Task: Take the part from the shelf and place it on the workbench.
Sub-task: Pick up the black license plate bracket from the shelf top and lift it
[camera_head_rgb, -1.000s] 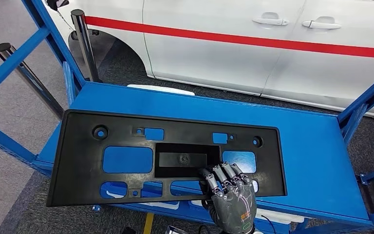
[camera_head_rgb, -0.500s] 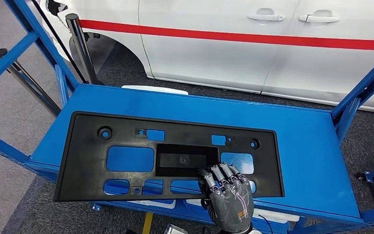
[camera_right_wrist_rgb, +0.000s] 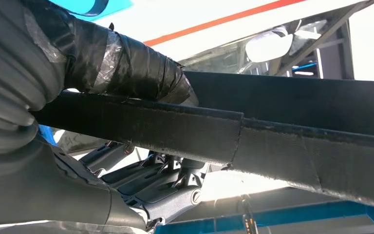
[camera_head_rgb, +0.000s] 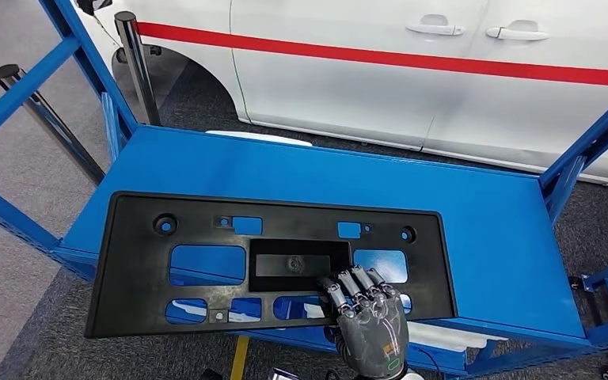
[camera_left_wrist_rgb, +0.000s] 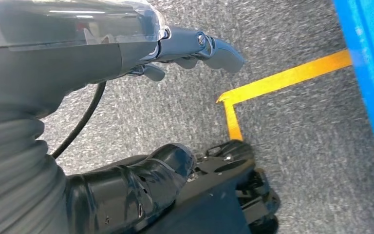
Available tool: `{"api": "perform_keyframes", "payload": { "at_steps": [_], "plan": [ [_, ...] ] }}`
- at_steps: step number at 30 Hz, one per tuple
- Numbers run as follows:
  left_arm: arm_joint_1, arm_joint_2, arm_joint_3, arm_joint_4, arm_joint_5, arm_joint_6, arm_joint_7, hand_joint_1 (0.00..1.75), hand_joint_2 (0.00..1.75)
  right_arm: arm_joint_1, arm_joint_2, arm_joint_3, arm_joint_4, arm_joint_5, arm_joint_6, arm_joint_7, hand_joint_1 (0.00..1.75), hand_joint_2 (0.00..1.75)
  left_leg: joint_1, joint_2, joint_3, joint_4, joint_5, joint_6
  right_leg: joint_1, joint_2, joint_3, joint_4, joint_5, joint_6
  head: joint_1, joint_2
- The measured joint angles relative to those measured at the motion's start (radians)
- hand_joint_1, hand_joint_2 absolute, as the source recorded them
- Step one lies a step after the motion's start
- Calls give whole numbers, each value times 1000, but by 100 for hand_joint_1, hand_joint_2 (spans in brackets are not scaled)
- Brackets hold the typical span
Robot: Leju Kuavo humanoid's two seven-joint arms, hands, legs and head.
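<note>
The part [camera_head_rgb: 206, 229] is a long flat black plastic panel with several cut-outs, held tilted above the blue shelf deck [camera_head_rgb: 324, 174]; its near left corner sticks out past the shelf's front edge. My right hand [camera_head_rgb: 368, 321] grips the panel's near edge right of centre, fingers on top. In the right wrist view the taped thumb [camera_right_wrist_rgb: 126, 68] lies on one face of the panel's edge [camera_right_wrist_rgb: 272, 141] and the fingers [camera_right_wrist_rgb: 165, 190] on the other. My left hand [camera_left_wrist_rgb: 175, 44] hangs over the grey floor, fingers apart, holding nothing.
Blue shelf uprights rise at the left [camera_head_rgb: 16, 87] and right [camera_head_rgb: 594, 150]. A white car with a red stripe [camera_head_rgb: 412, 71] stands just behind the shelf, with black posts [camera_head_rgb: 134, 63] beside it. A yellow floor line [camera_left_wrist_rgb: 282, 78] runs near a blue frame edge [camera_left_wrist_rgb: 370, 73].
The panel has barely moved in my right hand, though more bare shelf shows behind it. The view has also shifted slightly.
</note>
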Motion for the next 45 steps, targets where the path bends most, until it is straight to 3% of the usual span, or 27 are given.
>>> {"api": "perform_keyframes", "payload": {
  "at_steps": [1,3,5,8,9,11,13,14,15,16,18,20,21,23,25,28,29,30,31,33,35,37,39,40,42,44,45],
  "plan": [
    [0,0,0,0,0,-2,0,0,175,0,0,0,1,-1,0,0,175,175,1,0,-10,5,5,-3,-4,0,28,-29,23,3,0,0],
    [0,-1,0,0,0,-6,2,0,175,-1,0,0,1,-3,0,-2,175,175,1,-1,-27,15,13,-12,-11,0,117,-158,69,7,0,0],
    [0,-2,0,0,-1,-5,5,0,175,-1,1,0,1,-6,0,-5,175,175,0,-2,-35,22,23,-25,-9,4,168,-249,84,1,0,0],
    [1,-2,0,0,0,0,9,0,175,-2,2,0,2,-11,0,-11,175,175,1,-4,-42,19,42,-45,-3,5,156,-264,97,-21,-1,0],
    [2,-2,0,0,0,0,10,0,175,-3,3,0,3,-12,0,-12,175,175,3,-5,-48,24,33,-50,-3,3,147,-265,106,-30,-1,0],
    [5,-2,0,0,-1,1,11,0,175,-3,4,0,4,-13,0,-13,175,175,7,-6,-73,88,-48,-58,-5,-1,121,-267,129,-47,-2,0],
    [6,-2,0,0,-1,1,12,0,175,-3,5,0,5,-14,0,-14,175,175,7,-7,-99,209,-151,-62,0,-3,93,-266,152,-56,-3,0],
    [6,-2,0,0,-1,1,12,0,175,-2,5,0,6,-14,0,-14,175,175,7,-6,-101,260,-171,-63,3,-4,79,-265,162,-57,-3,0],
    [6,-2,0,0,-1,0,12,0,175,-2,5,0,7,-14,0,-14,175,175,7,-7,-93,288,-167,-62,6,-5,65,-263,173,-57,-3,0],
    [5,-2,0,0,-1,0,12,0,175,-2,5,0,8,-14,0,-15,175,175,6,-7,-70,284,-144,-58,8,-5,52,-261,182,-57,-3,0],
    [5,-1,0,0,-1,-1,12,0,175,-2,6,0,9,-15,0,-16,175,175,1,-7,23,181,-97,-44,12,-5,30,-258,199,-55,-3,0],
    [2,-1,0,0,-1,0,11,0,175,-2,7,-1,9,-16,0,-18,175,175,-7,-7,119,41,-100,-30,15,-6,19,-255,215,-48,-3,0],
    [0,0,0,0,-1,0,11,0,175,-3,8,-1,9,-17,0,-19,175,175,-11,-8,143,-2,-110,-25,14,-7,16,-256,223,-42,-3,0],
    [-2,0,0,0,-1,0,11,0,175,-3,10,-2,9,-18,0,-20,175,175,-13,-7,145,-29,-105,-19,12,-8,14,-261,239,-29,-3,0],
    [-1,-1,1,0,-1,0,12,0,175,-3,10,-4,9,-18,0,-20,175,175,-9,-1,132,-39,-81,-6,10,-6,4,-246,215,-19,-2,0],
    [-1,-2,1,0,-1,0,12,0,175,-1,10,-8,10,-19,0,-21,175,175,-7,5,92,-38,-46,5,5,-3,-41,-97,78,-8,-2,0],
    [-1,-2,1,0,-1,0,12,0,175,-1,10,-10,10,-18,0,-21,175,175,-7,5,75,-34,-35,4,3,-3,-53,-35,48,-4,-2,0],
    [-1,-2,1,0,-1,0,12,0,175,0,10,-11,10,-18,0,-22,175,175,-7,6,58,-28,-26,3,1,-3,-53,5,46,-1,-2,0],
    [0,-2,1,0,-1,0,12,0,175,0,10,-12,10,-18,0,-22,175,175,-7,6,40,-21,-18,0,-1,-3,-36,11,64,2,-2,0],
    [0,-2,1,0,-1,0,12,0,175,-1,10,-15,11,-19,0,-22,175,175,-5,6,7,-3,-5,-7,-6,-3,46,-76,112,4,-2,0],
    [-1,-2,1,0,-1,0,12,0,175,-2,10,-16,11,-19,0,-22,175,175,-7,5,-16,13,6,-18,-4,-2,134,-205,108,-2,-2,0],
    [-1,-2,1,0,-1,0,12,0,175,-3,10,-17,11,-20,0,-22,175,175,-8,4,-25,18,20,-31,3,1,159,-260,93,-16,-3,0],
    [0,-2,1,0,-1,0,13,0,175,-2,11,-17,13,-21,0,-24,175,175,-5,2,-31,19,25,-45,2,0,145,-263,109,-35,-2,0],
    [1,-2,1,0,-1,-1,13,0,175,-2,11,-17,13,-22,0,-26,175,175,-3,1,-39,33,4,-51,1,-2,135,-265,119,-46,-3,0],
    [3,-2,1,0,-2,-1,14,0,175,-2,14,-18,14,-23,0,-31,175,175,1,0,-63,105,-82,-59,0,-5,112,-268,142,-60,-4,0],
    [4,-2,1,0,-2,-2,14,0,175,-2,16,-18,15,-25,0,-33,175,175,1,-1,-84,215,-165,-63,3,-6,85,-267,163,-64,-5,0],
    [4,-2,1,0,-2,-3,14,0,175,-2,16,-18,16,-27,0,-34,175,175,1,-1,-83,257,-176,-64,4,-6,69,-265,175,-64,-5,0]
  ]
}}
